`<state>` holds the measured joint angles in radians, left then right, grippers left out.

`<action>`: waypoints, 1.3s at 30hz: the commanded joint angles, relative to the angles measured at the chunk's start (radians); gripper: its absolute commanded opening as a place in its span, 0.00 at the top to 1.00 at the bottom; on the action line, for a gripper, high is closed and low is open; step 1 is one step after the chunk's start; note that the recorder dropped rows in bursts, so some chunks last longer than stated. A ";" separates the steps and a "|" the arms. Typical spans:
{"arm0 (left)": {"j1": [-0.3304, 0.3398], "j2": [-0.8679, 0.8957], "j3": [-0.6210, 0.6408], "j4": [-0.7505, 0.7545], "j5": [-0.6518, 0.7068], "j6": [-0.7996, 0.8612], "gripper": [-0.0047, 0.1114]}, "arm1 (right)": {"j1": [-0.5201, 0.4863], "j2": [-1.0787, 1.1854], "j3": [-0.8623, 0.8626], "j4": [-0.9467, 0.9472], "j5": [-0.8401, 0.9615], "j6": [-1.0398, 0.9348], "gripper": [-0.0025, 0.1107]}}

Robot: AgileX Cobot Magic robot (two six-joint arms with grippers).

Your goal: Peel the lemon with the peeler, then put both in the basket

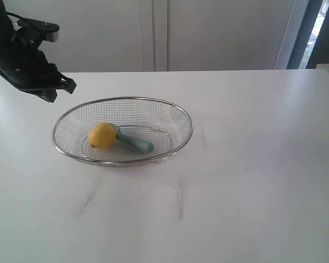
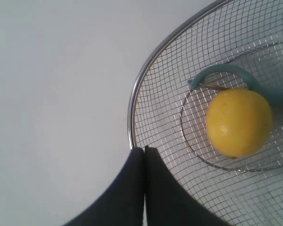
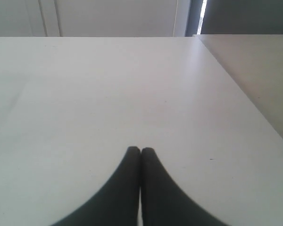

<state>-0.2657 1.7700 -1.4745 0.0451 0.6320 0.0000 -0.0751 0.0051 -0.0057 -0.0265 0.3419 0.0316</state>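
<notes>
The silver wire-mesh basket [image 1: 175, 112] [image 2: 139, 89] stands on the white table, left of centre in the exterior view. Inside it lies the yellow lemon [image 1: 102, 135] [image 2: 238, 122], and the peeler [image 1: 134, 142] [image 2: 226, 73] with its pale teal handle rests against the lemon. My left gripper [image 1: 63, 90] [image 2: 144, 149] hovers shut and empty above the table, up and to the left of the basket's rim. My right gripper [image 3: 140, 150] is shut and empty over bare table; the exterior view does not show it.
White cabinet doors [image 1: 153, 33] run along the back of the table. In the right wrist view the table's edge [image 3: 245, 101] runs along one side, with a lower surface beyond it.
</notes>
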 commanded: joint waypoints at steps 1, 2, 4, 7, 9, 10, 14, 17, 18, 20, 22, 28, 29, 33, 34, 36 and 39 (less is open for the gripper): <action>0.004 -0.011 -0.004 -0.006 0.005 0.000 0.96 | -0.004 -0.005 0.006 -0.015 0.000 -0.016 0.98; 0.004 -0.011 -0.004 -0.006 0.005 0.000 0.96 | -0.004 -0.005 0.006 -0.015 0.000 -0.025 0.98; 0.004 -0.011 -0.004 -0.006 0.005 0.000 0.96 | -0.004 -0.005 0.006 -0.015 0.000 -0.055 0.98; 0.004 -0.011 -0.004 -0.006 0.005 0.000 0.96 | -0.004 -0.005 0.006 -0.015 0.000 -0.055 0.98; 0.004 -0.011 -0.004 -0.006 0.005 0.000 0.96 | -0.004 -0.005 0.006 -0.015 0.000 -0.055 0.98; 0.004 -0.011 -0.004 -0.006 0.005 0.000 0.96 | -0.004 -0.005 0.006 -0.015 0.000 -0.055 0.98; 0.004 -0.011 -0.004 -0.006 0.005 0.000 0.96 | -0.004 -0.005 0.006 -0.015 0.000 -0.055 0.98; 0.004 -0.011 -0.004 -0.006 0.005 0.000 0.96 | -0.004 -0.005 0.006 -0.015 0.000 -0.055 0.98; 0.004 -0.011 -0.004 -0.006 0.005 0.000 0.96 | -0.004 -0.005 0.006 -0.015 0.000 -0.055 0.98; 0.004 -0.011 -0.004 -0.006 0.005 0.000 0.96 | -0.004 -0.005 0.006 -0.015 0.000 -0.055 0.98; 0.004 -0.011 -0.004 -0.006 0.005 0.000 0.96 | -0.004 -0.005 0.006 -0.015 0.000 -0.055 0.98; 0.004 -0.011 -0.004 -0.006 0.005 0.000 0.96 | -0.004 -0.005 0.006 -0.015 0.000 -0.055 0.98; 0.004 -0.011 -0.004 -0.006 0.005 0.000 0.96 | -0.004 -0.005 0.006 -0.015 0.000 -0.055 0.98; 0.004 -0.011 -0.004 -0.006 0.005 0.000 0.96 | -0.004 -0.005 0.006 -0.015 0.000 -0.055 0.98; 0.004 -0.011 -0.004 -0.006 0.005 0.000 0.96 | -0.004 -0.005 0.006 -0.015 0.000 -0.055 0.98; 0.004 -0.011 -0.004 -0.006 0.005 0.000 0.96 | -0.004 -0.005 0.006 -0.015 0.000 -0.055 0.98; 0.004 -0.011 -0.004 -0.006 0.005 0.000 0.96 | -0.004 -0.005 0.006 -0.015 0.000 -0.055 0.98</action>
<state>-0.2657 1.7700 -1.4745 0.0451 0.6312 0.0000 -0.0751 0.0051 -0.0057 -0.0314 0.3436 -0.0105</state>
